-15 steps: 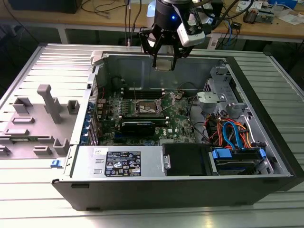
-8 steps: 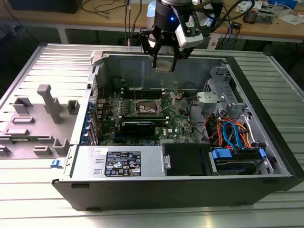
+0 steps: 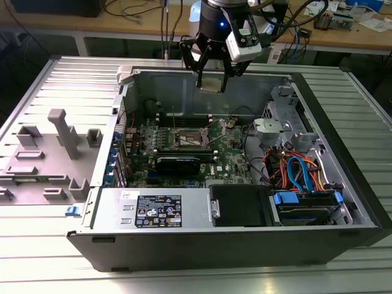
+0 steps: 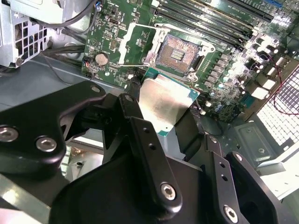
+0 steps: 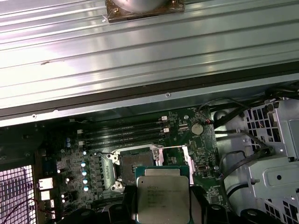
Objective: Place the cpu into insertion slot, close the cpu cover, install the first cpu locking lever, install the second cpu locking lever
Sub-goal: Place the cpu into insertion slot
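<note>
Currently I log the end effector [image 3: 211, 78] clenched on the cpu [image 4: 166, 103], held flat above the open case [image 3: 233, 248], clear of the bare insertion slot [image 4: 180, 50], whose cpu cover [image 4: 125, 45] stands raised, presumably to admit it.

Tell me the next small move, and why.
Probably carry the cpu down and over the insertion slot: the pincer holds it high above the motherboard, the slot's pin field lies bare, the cpu cover stands open, and the chip is not yet lined up over it.
</note>
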You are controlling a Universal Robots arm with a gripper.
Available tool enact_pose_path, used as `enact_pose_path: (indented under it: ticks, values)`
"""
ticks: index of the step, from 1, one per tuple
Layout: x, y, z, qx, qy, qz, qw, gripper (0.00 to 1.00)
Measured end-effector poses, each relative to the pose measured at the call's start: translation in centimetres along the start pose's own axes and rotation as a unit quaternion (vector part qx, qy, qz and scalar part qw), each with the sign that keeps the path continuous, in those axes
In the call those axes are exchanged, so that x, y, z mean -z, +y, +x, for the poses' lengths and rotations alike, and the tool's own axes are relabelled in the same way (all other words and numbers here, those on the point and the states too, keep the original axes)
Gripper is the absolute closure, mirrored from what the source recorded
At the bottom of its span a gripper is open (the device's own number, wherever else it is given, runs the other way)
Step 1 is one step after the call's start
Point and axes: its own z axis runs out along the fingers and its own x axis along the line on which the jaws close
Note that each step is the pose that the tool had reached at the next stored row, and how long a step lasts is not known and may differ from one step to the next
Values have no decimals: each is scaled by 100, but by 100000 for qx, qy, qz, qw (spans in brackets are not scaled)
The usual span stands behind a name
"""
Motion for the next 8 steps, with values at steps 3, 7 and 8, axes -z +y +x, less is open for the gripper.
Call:
enact_pose_path:
  ticks: [3, 7, 8]
  values:
    - [0, 0, 0, -15, -2, 1, 100000, 46]
    - [-2, 0, 0, -974, -87, -18, 99995, 46]
    - [-5, 0, 0, -2378, -213, -48, 99971, 46]
